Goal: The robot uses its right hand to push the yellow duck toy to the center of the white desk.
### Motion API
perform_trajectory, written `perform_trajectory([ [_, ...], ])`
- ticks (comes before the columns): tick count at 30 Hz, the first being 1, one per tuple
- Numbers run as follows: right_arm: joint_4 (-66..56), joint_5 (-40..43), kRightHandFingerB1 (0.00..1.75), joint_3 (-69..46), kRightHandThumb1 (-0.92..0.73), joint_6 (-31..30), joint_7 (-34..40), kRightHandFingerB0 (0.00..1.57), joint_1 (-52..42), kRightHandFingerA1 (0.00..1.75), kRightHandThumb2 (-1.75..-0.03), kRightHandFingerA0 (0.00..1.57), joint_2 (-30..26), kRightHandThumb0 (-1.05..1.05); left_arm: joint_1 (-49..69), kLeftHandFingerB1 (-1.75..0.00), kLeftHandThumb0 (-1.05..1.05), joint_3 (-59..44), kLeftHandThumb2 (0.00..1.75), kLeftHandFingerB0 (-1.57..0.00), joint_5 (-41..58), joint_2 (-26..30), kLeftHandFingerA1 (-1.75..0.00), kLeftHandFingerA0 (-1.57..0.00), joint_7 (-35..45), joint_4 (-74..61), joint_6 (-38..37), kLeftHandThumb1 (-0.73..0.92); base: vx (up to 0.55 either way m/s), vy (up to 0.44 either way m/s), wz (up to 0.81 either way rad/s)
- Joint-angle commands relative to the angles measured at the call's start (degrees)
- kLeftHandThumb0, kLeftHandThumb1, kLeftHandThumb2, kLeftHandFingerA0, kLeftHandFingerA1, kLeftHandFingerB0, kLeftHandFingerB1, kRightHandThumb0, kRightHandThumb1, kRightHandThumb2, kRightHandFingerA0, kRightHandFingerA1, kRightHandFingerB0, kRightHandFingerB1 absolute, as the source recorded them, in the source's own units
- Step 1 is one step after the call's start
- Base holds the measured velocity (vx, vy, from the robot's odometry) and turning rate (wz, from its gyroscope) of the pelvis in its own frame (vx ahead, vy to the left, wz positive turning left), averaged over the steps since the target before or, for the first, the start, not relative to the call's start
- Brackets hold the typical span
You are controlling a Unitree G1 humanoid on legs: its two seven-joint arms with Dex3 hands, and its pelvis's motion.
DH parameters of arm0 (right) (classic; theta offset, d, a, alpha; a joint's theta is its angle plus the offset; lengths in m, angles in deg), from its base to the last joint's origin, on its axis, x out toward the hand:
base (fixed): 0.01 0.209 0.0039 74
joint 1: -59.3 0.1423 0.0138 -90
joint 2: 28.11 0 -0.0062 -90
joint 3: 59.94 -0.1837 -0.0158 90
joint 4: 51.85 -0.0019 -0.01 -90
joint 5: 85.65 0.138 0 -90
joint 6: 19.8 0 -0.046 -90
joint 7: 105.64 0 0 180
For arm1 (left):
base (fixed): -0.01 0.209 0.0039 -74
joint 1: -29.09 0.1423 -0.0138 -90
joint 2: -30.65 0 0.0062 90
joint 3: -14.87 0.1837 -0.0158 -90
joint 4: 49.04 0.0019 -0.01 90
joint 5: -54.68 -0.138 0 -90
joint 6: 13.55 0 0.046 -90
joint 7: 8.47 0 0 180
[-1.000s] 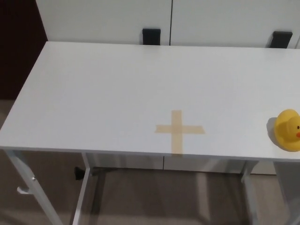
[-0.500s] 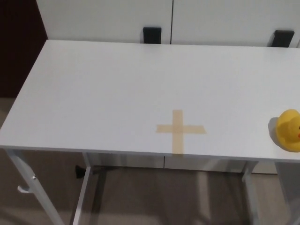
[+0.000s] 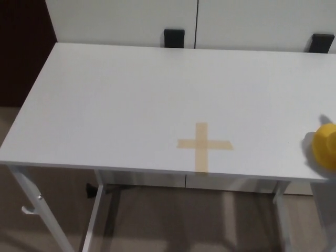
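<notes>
— What lies nearest the camera?
— The front edge of the white desk point(image 3: 105, 157), with its pale metal legs point(image 3: 23, 191) and the brownish floor point(image 3: 173, 220) below it.
— And on the top?
— A tan tape cross point(image 3: 203, 145) sits near the front edge, a little right of the middle. The yellow duck toy point(image 3: 326, 146) rests at the far right, partly cut off by the picture's edge, well apart from the cross.
— What are the hands doing?
— Neither one shows, so nothing can be told of their fingers.
— Farther back?
— Bare desktop, then two black brackets point(image 3: 174, 37) at the rear edge against the white cabinet panels point(image 3: 121, 21).
</notes>
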Motion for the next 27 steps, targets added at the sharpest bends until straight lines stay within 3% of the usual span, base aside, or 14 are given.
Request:
perform_trajectory([
  [1, 3.3, -2.2, 0.33, 2.2, -0.92, -0.5, 0.1, 0.16, 1.2, 0.36, -0.79, 0.08, 1.7, -0.89, -0.2, -1.08, 0.52, 0.0, 1.75, -1.26, 0.6, 0.6, -1.08, -1.25, 0.1, 0.2, -0.5, -0.26, 0.0, 0.0, 0.0],
  [2, 4.0, -2.8, 0.33, 2.9, -0.92, -0.4, 0.4, 0.16, 1.1, 0.36, -0.79, 0.08, 2.1, -0.89, -0.2, -1.08, 0.52, 0.0, 1.75, -1.26, 0.6, 0.6, -1.08, -1.25, 0.2, 0.3, -0.7, -0.26, 0.0, 0.0, 0.0],
  [3, 4.6, -3.2, 0.49, 3.3, -0.48, 0.4, 0.7, 0.0, 0.8, 0.5, -1.12, 0.0, 2.3, -0.37, -0.2, -1.09, 0.56, -0.1, 1.75, -1.29, 0.6, 0.6, -1.08, -1.27, 0.2, 0.3, -0.8, -0.27, 0.0, 0.0, 0.0],
  [5, 5.5, -3.7, 0.49, 3.8, -0.48, 1.8, 0.9, 0.0, 0.4, 0.5, -1.12, 0.0, 2.5, -0.37, -0.1, -1.09, 0.56, -0.1, 1.75, -1.29, 0.7, 0.6, -1.08, -1.27, 0.2, 0.2, -0.9, -0.27, 0.0, 0.0, 0.0],
  [6, 6.4, -3.8, 0.29, 4.3, -0.77, 1.6, 0.1, 0.0, 0.3, 0.44, -1.2, 0.02, 2.6, -0.78, 0.0, -1.08, 0.54, 0.0, 1.75, -1.3, 0.6, 0.6, -1.08, -1.26, 0.4, -0.7, -0.6, -0.24, 0.0, 0.0, 0.0],
  [8, 6.6, -3.7, 0.19, 4.4, -0.85, 1.4, -0.3, 0.0, 0.3, 0.44, -1.21, 0.09, 2.8, -0.9, -0.1, -1.07, 0.52, 0.2, 1.75, -1.27, 0.5, 0.7, -1.08, -1.23, 0.5, -0.5, -0.8, -0.25, 0.0, 0.0, 0.0],
  [10, 7.1, -3.5, 0.19, 4.4, -0.85, 1.3, -0.7, 0.0, 0.4, 0.44, -1.21, 0.09, 3.0, -0.9, -0.2, -1.07, 0.52, 0.3, 1.75, -1.27, 0.3, 0.7, -1.08, -1.23, 0.5, 0.0, -1.1, -0.25, 0.0, 0.0, 0.0],
  [11, 7.3, -3.6, 0.35, 4.5, -0.74, 1.1, -0.4, 0.0, 0.6, 0.49, -1.16, 0.1, 3.2, -0.74, -0.4, -1.09, 0.54, 0.3, 1.75, -1.23, 0.3, 0.7, -1.08, -1.23, 0.4, 0.0, -0.9, -0.29, 0.0, 0.0, 0.0],
  [13, 7.4, -3.6, 0.35, 4.6, -0.74, 1.1, -0.2, 0.0, 0.7, 0.49, -1.16, 0.1, 3.3, -0.74, -0.5, -1.09, 0.54, 0.3, 1.75, -1.23, 0.3, 0.7, -1.08, -1.23, 0.3, 0.0, -0.7, -0.29, 0.0, 0.0, 0.0],
  [14, 7.7, -4.3, 0.36, 5.3, -0.81, 0.3, 0.3, 0.06, 1.1, 0.45, -1.15, 0.1, 3.8, -0.83, -0.4, -1.07, 0.62, 0.3, 1.75, -1.32, 0.4, 0.6, -1.08, -1.24, 0.3, -0.2, -1.1, -0.34, 0.0, 0.0, 0.0],
  [15, 7.6, -4.5, 0.27, 5.5, -0.92, 0.2, 0.4, 0.09, 1.1, 0.35, -0.78, 0.17, 4.0, -0.87, -0.5, -1.07, 0.65, 0.4, 1.75, -1.3, 0.3, 0.7, -1.07, -1.23, 0.3, -0.2, -1.0, -0.27, 0.0, 0.0, 0.0],
  [23, 7.6, -4.8, 0.26, 5.8, -0.92, -1.2, 0.8, 0.1, 1.7, 0.37, -0.79, 0.19, 5.1, -0.87, -1.3, -1.09, 0.61, 0.6, 1.75, -1.24, 0.3, 0.6, -1.09, -1.18, 0.3, -0.1, -1.0, -0.26, 0.0, 0.0, 0.0],
  [24, 7.8, -5.2, 0.28, 6.1, -0.92, -1.1, 1.3, 0.09, 1.5, 0.4, -0.79, 0.2, 5.3, -0.8, -1.6, -1.07, 0.53, 0.7, 1.75, -1.24, 0.3, 0.5, -1.09, -1.26, 0.4, 0.0, -0.8, -0.24, 0.0, 0.0, 0.0],
  [27, 8.3, -6.0, 0.28, 6.4, -0.92, -0.5, 2.3, 0.09, 0.9, 0.4, -0.79, 0.2, 5.6, -0.82, -2.0, -1.06, 0.53, 0.9, 1.75, -1.25, 0.2, 0.4, -1.08, -1.26, 0.4, 0.1, -0.7, -0.26, 0.0, 0.0, 0.0],
])
